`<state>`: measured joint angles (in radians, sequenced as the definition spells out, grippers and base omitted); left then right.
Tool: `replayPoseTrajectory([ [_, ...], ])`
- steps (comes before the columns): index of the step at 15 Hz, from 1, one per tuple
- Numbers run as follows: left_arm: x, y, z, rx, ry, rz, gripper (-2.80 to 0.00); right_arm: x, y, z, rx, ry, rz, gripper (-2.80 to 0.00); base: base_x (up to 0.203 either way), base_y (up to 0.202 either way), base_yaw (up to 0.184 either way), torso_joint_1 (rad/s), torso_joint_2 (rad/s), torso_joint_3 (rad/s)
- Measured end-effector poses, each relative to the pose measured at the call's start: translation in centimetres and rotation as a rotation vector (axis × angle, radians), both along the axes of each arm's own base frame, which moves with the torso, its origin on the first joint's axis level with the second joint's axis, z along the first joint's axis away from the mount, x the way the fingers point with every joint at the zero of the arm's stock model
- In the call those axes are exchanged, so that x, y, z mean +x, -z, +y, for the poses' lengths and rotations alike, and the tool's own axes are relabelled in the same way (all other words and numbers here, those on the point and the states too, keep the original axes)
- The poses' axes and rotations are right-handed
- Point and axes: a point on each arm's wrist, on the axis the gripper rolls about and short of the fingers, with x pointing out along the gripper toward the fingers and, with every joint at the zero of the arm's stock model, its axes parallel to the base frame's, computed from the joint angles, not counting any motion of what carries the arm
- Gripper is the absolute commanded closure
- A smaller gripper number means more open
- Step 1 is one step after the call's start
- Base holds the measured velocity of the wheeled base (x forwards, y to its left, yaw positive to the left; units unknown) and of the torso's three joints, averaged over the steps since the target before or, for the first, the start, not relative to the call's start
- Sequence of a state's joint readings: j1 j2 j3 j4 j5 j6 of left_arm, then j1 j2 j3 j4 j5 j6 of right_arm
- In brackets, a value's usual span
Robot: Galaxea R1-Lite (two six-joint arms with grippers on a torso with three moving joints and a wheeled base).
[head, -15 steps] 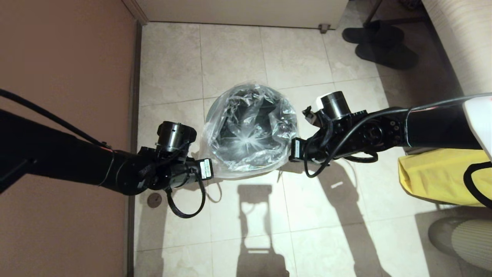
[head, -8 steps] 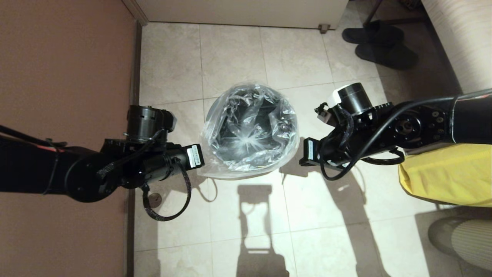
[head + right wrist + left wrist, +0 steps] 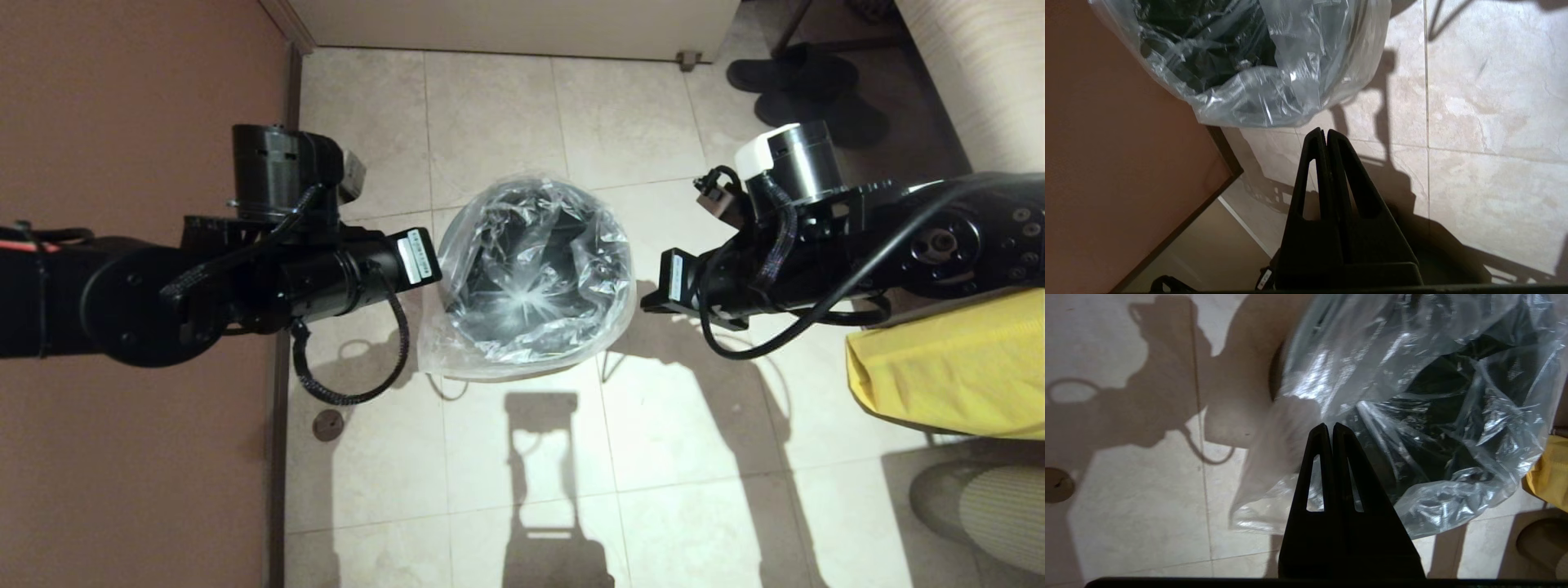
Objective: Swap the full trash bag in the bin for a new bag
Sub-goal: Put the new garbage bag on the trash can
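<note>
New bag [image 3: 539, 282] — clear, crinkled — lining bin [image 3: 1278, 371].

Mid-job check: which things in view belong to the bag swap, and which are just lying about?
Job:
- the bin
- the new bag, draped over the bin's mouth
- left gripper, shut, empty
- right gripper, shut, empty

Lying about:
- yellow sheet
- dark slippers
- floor drain

Left pincer [image 3: 1328, 426] fingers pressed together, right pincer [image 3: 1323, 132] likewise, both apparently holding nothing
</note>
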<state>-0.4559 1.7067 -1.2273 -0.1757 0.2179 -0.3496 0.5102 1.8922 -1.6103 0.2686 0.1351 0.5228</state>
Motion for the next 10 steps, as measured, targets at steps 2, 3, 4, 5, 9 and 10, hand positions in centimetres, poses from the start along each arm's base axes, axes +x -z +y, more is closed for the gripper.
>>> replayPoseTrajectory([
  [2,1.5,-0.4,-1.6,0.003,0.022,-0.003,0.00,0.5,-0.2,0.3,0.011,0.001,-0.020,0.00,0.000,0.000,0.000,0.000,0.00,0.000],
  [3,2.2,-0.4,-2.4,0.007,0.034,0.006,0.00,0.8,-0.5,0.4,0.019,0.001,-0.036,0.00,0.000,0.000,0.000,0.000,0.00,0.000],
  [4,2.8,0.0,-3.2,0.021,0.046,0.031,0.00,1.1,-0.6,0.6,0.023,0.000,-0.044,0.00,0.000,0.000,0.000,0.000,0.00,0.000],
  [5,3.3,0.6,-3.8,0.031,0.051,0.047,0.00,1.4,-0.6,0.7,0.029,-0.002,-0.054,0.00,0.000,0.000,0.000,0.000,0.00,0.000],
  [9,5.6,1.9,-4.7,0.082,0.056,0.041,0.00,2.5,-0.6,2.3,0.071,-0.019,-0.126,0.00,0.000,0.000,0.000,0.000,0.00,0.000],
  [10,6.2,2.3,-4.9,0.100,0.053,0.036,0.00,2.6,-0.4,2.5,0.070,-0.023,-0.124,0.00,0.000,0.000,0.000,0.000,0.00,0.000],
])
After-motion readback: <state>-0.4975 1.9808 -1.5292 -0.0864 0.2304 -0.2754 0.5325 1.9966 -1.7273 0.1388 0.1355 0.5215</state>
